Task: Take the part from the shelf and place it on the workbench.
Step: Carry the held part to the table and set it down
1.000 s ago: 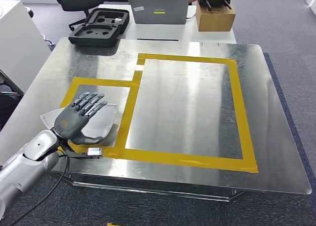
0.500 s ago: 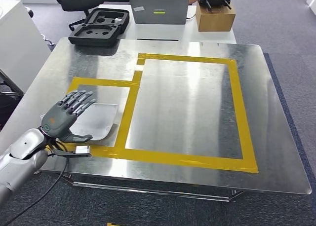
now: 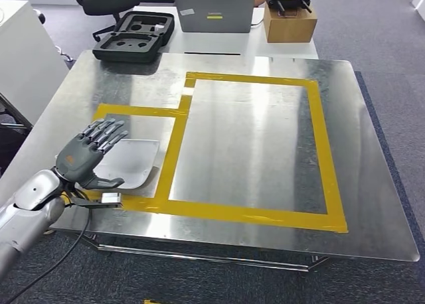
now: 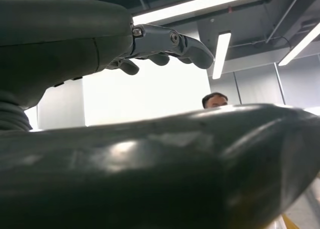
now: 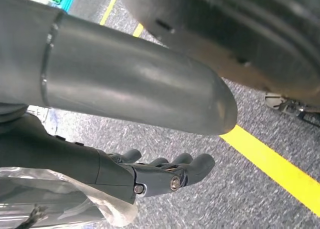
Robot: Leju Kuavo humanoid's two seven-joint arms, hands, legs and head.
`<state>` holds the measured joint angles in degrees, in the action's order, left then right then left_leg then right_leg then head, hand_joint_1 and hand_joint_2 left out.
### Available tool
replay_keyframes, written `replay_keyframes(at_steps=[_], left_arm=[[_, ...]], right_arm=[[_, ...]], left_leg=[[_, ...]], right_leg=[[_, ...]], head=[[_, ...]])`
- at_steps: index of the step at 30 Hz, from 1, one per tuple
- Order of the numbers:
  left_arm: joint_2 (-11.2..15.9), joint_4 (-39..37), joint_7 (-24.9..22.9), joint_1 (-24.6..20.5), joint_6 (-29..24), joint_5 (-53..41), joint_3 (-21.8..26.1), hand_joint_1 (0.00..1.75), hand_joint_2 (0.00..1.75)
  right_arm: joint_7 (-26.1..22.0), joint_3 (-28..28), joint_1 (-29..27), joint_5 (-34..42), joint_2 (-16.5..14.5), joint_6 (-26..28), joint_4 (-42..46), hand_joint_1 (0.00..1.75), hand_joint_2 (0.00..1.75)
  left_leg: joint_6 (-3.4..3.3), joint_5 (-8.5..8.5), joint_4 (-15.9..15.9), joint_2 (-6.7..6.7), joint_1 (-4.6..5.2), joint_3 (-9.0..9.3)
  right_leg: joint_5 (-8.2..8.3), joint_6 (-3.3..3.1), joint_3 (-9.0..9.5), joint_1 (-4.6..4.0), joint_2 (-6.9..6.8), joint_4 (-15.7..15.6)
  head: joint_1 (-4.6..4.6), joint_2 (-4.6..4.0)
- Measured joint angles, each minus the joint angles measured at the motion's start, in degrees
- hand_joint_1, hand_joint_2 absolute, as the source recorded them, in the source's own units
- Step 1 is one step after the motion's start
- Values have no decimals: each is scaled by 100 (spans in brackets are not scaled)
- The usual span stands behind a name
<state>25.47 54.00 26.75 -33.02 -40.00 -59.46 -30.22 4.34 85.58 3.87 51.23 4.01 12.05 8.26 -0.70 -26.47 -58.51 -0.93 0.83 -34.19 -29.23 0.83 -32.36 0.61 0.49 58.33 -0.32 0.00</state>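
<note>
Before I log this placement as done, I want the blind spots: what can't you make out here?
- Head view: the near-left corner of the metal part is covered by the left robot hand, so contact there is unclear.
- Left wrist view: the thumb blocks the workbench.
- Right wrist view: whether the right robot hand touches the clear plastic beside it can't be told.
- Head view: the laptop lettering is too small.

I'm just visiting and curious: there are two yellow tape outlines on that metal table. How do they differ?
The small yellow tape rectangle is much smaller than the large yellow tape rectangle and sits on the table's left side. The small one holds a pale curved metal part, with the left robot hand above its edge; the large one encloses only bare shiny metal workbench. Both share one tape side.
</note>
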Motion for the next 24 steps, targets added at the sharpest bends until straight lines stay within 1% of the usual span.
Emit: replay_keyframes(at_steps=[18, 24], left_arm=[[-53, -3, -44, 0, 0, 7, 34, 0, 0], [-53, -4, 10, 0, 0, 10, 88, 0, 0]], right_arm=[[-74, 13, -3, 118, 43, -98, 0, 0, 0], [-63, 13, 0, 166, 43, -103, 0, 0, 0]], left_leg=[[0, 0, 0, 0, 0, 0], [0, 0, 0, 0, 0, 0]], right_leg=[[0, 0, 0, 0, 0, 0], [0, 0, 1, 0, 0, 0]], head=[[-1, 0], [-1, 0]])
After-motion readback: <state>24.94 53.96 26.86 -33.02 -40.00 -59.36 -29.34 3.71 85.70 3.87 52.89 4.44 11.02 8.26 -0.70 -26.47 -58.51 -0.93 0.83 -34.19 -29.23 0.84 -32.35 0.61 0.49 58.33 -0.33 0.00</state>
